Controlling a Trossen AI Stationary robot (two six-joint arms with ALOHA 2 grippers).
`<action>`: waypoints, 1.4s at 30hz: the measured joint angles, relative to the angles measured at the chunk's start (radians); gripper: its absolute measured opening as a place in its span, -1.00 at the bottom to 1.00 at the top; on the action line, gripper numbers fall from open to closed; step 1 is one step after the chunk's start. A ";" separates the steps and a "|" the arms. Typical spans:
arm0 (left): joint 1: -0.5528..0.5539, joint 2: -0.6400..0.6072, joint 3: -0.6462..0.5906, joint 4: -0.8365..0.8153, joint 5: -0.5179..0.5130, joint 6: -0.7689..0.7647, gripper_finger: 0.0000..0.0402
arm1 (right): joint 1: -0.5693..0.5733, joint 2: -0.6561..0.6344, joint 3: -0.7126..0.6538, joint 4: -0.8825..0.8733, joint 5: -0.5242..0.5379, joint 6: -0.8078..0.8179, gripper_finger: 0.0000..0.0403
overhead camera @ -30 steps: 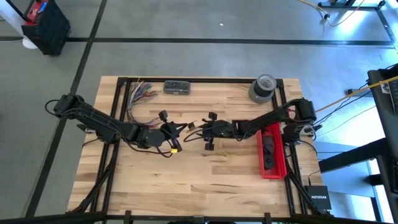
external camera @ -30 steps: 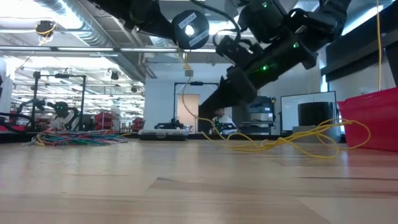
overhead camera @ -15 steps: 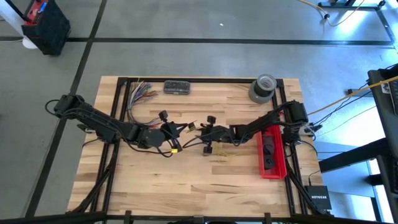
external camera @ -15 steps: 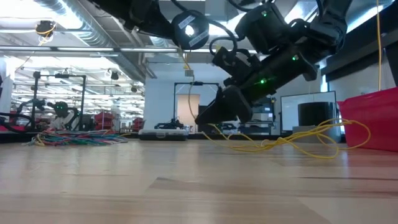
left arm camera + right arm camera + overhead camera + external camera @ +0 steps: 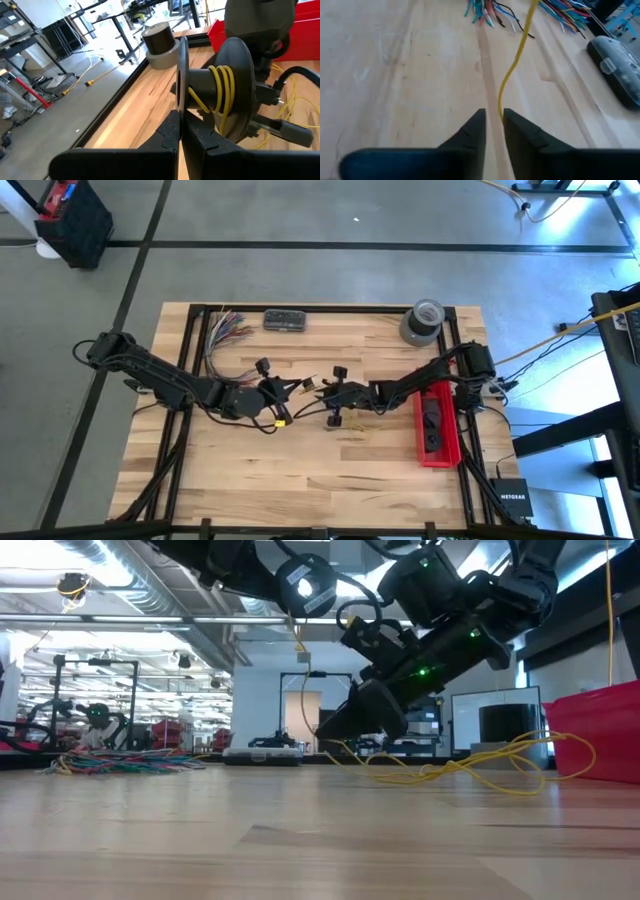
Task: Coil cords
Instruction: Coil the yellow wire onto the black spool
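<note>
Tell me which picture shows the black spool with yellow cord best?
The left wrist view: the spool fills it, yellow cord wound around its hub. The high view shows a speck, the low view only its flange, and the right wrist view just loose cord.
</note>
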 joint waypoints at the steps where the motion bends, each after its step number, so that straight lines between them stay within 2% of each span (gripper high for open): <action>1: 0.000 0.000 0.000 0.000 0.000 0.001 -1.00 | 0.000 -0.007 0.000 -0.018 0.000 0.000 -0.58; 7: 0.000 0.000 0.000 -0.001 0.000 0.003 -1.00 | -0.002 -0.060 0.001 -0.071 0.001 -0.010 -0.31; 12: 0.000 0.000 0.000 0.000 0.000 0.000 -1.00 | -0.002 -0.047 0.001 -0.043 -0.026 -0.028 -0.28; 19: 0.001 0.000 0.000 0.000 0.000 0.000 -1.00 | -0.004 -0.004 0.001 -0.033 -0.040 -0.052 -0.48; 26: 0.000 0.000 0.000 -0.004 0.000 0.000 -1.00 | 0.044 -0.074 0.001 -0.081 0.077 -0.175 -0.95; 30: -0.001 0.000 0.000 -0.001 0.000 0.001 -1.00 | 0.045 -0.148 0.000 -0.193 0.153 -0.158 -0.91; 42: -0.005 0.000 0.000 -0.063 0.029 -0.020 -1.00 | 0.028 -0.460 0.001 -0.498 0.328 -0.089 -0.98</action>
